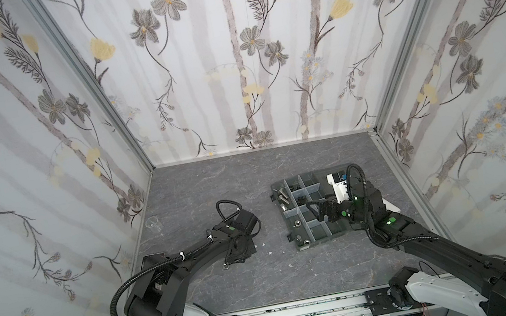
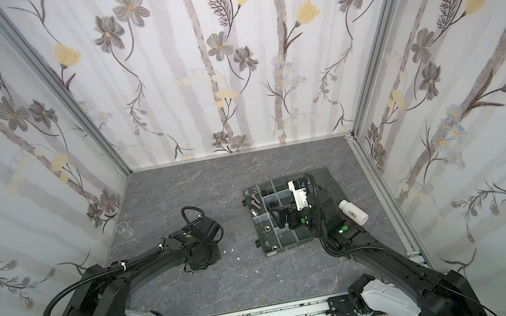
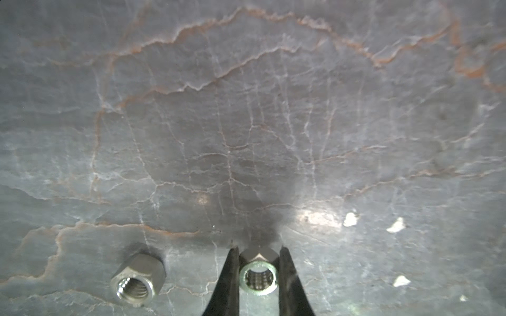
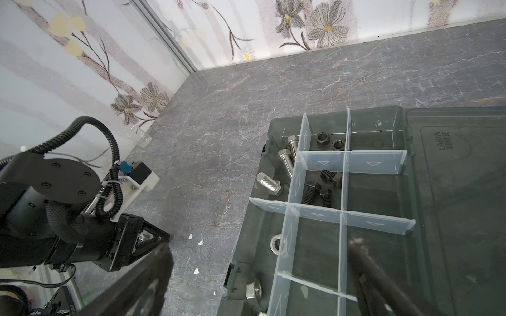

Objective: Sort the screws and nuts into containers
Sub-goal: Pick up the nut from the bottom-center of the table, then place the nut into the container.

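Left gripper point(image 3: 258, 251), lower centre-left in both top views, clenched on a silver nut point(image 3: 257, 276) at table point(image 3: 246, 109) level. The pinch is at the very tips; flats or corners, can't quite tell. It may twist out on lifting. Second nut point(image 3: 138, 279) just beside, easily knocked. Right gripper point(image 1: 321, 213) spread wide above the box point(image 1: 319, 231), right of centre; could block the drop.

The organizer box point(image 2: 290, 245) lies open near the right edge of the table point(image 2: 230, 177), silver screws point(image 2: 254, 202) in its far-left compartment. The right gripper point(image 2: 281, 219) hangs over the compartments point(image 2: 288, 235), jaws apart. The left gripper point(image 2: 195, 265) points down mid-table (fingertips hidden). A clear cup point(image 2: 125, 229) stands by the left edge.
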Robot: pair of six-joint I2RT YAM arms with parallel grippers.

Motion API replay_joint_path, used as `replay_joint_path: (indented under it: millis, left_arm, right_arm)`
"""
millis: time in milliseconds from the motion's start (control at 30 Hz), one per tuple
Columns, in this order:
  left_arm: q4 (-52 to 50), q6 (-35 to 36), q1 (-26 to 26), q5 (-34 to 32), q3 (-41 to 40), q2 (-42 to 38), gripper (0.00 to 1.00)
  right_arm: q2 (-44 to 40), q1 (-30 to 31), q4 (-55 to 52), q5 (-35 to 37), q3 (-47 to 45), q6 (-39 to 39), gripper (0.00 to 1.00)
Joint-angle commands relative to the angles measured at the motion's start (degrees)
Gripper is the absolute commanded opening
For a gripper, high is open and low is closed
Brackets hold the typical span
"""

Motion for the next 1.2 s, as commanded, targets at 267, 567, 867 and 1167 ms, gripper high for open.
replay_joint_path:
  millis: [267,567,867,1167]
  left_arm:
    - [-7.14,6.97,0.04,0.05,9.98,-0.57,0.08]
    - [-10.89,12.82,-0.19,1.26,20.07,2.69,0.08]
    - [-14.05,16.92,-3.33,1.01,32.03,10.17,0.08]
    - [-14.17,17.62,-8.23,1.97,40.16,17.32,0.08]
  right_arm:
    - [-1.22,-0.04,-0.62,1.16,0.99,0.53,1.00]
    - [-2.61,-3.09,-2.32,-1.17,1.14,1.80,1.00]
    - [-3.97,-7.80,-3.88,-4.71,-0.70,3.10,1.00]
    - [-4.92,-10.95,-6.05,-6.59,-1.75,4.46,1.00]
